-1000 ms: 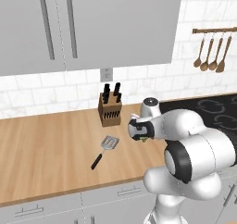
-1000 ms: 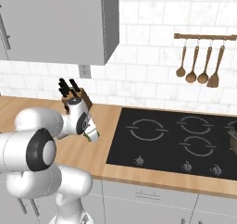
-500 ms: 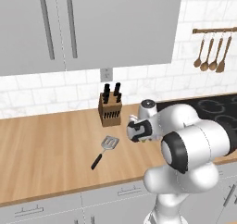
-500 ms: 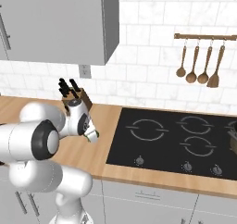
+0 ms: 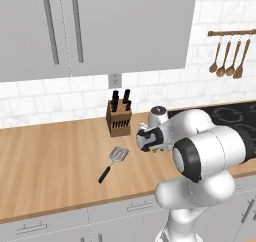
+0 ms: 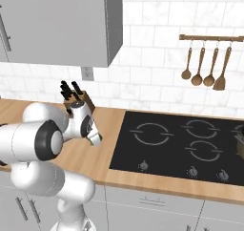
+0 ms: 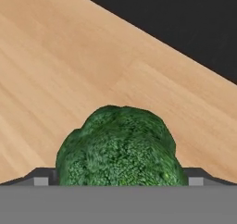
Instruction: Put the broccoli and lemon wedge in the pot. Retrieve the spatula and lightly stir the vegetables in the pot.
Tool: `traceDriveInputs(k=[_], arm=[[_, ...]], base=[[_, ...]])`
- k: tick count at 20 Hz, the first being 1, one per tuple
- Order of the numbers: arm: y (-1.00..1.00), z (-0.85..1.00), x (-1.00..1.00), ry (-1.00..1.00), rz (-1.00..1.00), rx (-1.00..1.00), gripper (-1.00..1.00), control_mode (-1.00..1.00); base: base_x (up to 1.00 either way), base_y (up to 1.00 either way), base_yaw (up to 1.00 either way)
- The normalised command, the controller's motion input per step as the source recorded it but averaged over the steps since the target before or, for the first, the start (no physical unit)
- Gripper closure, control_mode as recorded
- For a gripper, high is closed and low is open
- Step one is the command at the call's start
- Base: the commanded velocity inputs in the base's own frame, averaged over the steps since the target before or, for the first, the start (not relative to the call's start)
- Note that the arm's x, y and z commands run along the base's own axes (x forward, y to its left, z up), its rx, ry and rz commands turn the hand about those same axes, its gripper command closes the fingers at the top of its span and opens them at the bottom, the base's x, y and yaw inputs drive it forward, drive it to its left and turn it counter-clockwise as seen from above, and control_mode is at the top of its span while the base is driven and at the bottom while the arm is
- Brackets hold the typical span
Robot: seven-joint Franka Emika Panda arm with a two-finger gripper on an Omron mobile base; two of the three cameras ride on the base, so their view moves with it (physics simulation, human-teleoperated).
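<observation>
Showing broccoli [image 7: 119,148] between fingertips [image 7: 40,179]: hand view; spatula [image 5: 112,163]: left base.

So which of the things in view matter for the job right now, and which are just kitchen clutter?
For the job:
- broccoli, held in the jaws
- spatula, flat on the counter

Just there:
- knife block by the wall
- wooden utensils hanging on the rail
- hob

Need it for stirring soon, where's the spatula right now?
In the left base view, the spatula lies on the wooden counter, in front of the knife block.
</observation>
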Motion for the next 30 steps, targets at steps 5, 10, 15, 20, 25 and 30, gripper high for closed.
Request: traceDriveInputs(k=[5, 10, 15, 20, 25, 30], arm=[[0.0, 0.67, -0.46, -0.21, 0.11, 0.0, 1.0, -1.0], [0.0, 1.0, -0.56, -0.09, 0.2, 0.0, 1.0, -1.0], [0.0, 1.0, -0.77, 0.0, 0.14, -0.01, 1.0, -1.0], [0.0, 1.0, -0.79, 0.0, 0.05, -0.07, 1.0, -1.0], [-0.12, 1.0, -0.72, -0.03, 0.0, -0.05, 1.0, -1.0], [-0.17, 1.0, -0.51, 0.02, 0.06, 0.0, 1.0, -1.0]], base=[[0.0, 0.0, 0.0], [0.0, 0.0, 0.0], [0.0, 0.0, 0.0], [0.0, 0.0, 0.0], [0.0, 0.0, 0.0], [0.0, 0.0, 0.0]])
